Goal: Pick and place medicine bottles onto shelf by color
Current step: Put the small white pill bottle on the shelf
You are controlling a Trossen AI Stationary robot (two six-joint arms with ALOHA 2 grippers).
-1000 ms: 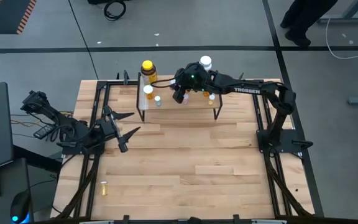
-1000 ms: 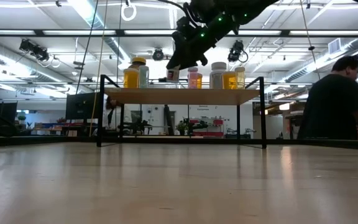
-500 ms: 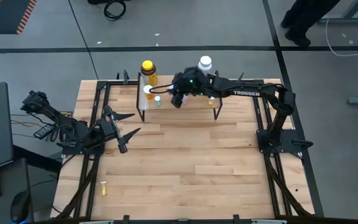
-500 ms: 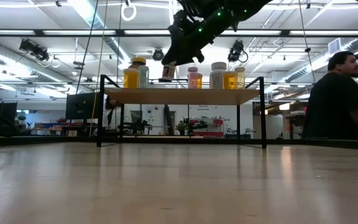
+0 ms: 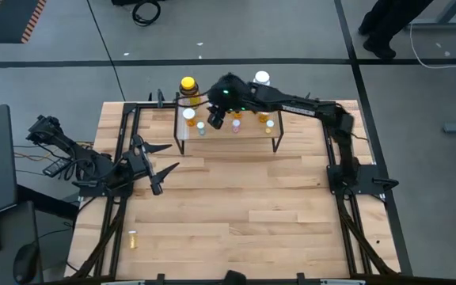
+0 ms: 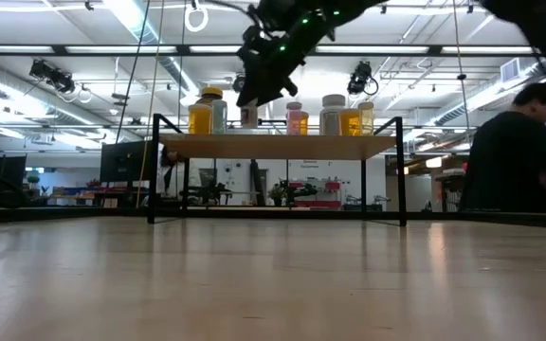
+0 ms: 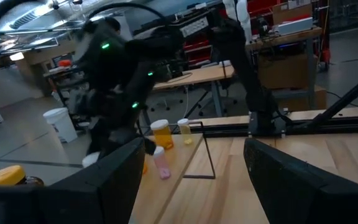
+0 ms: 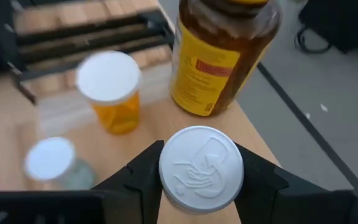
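The shelf (image 5: 248,134) stands at the table's far side with its plank top (image 6: 278,145) on black legs. On it stand a big yellow bottle (image 8: 225,56), a white-capped orange vial (image 8: 110,90), a small clear vial (image 8: 51,158), a pink vial (image 5: 236,125), an orange vial (image 5: 269,124) and a big white bottle (image 5: 261,79). My right gripper (image 5: 216,119) hovers over the shelf's left part, shut on a white-capped vial (image 8: 201,168). My left gripper (image 5: 169,156) waits open near the table's left edge. My right gripper pinches the vial between its two fingers (image 8: 145,171), at the sides of the white cap (image 8: 173,177), coming from above and pointing down. The vial is upright below the fingers (image 6: 248,116), just over the plank. Whether its base touches the plank, I cannot tell.
A tiny yellow vial (image 5: 132,238) lies on the tabletop near the left front corner. Black rails run along the table's sides. A person (image 6: 515,156) stands in the room behind the table. Open wood lies between the shelf and the near edge.
My right gripper has carried the white-capped vial along the shelf toward the table's left, from near the pink vial to beside the big yellow bottle and the orange vial. It has stayed shut on the vial.
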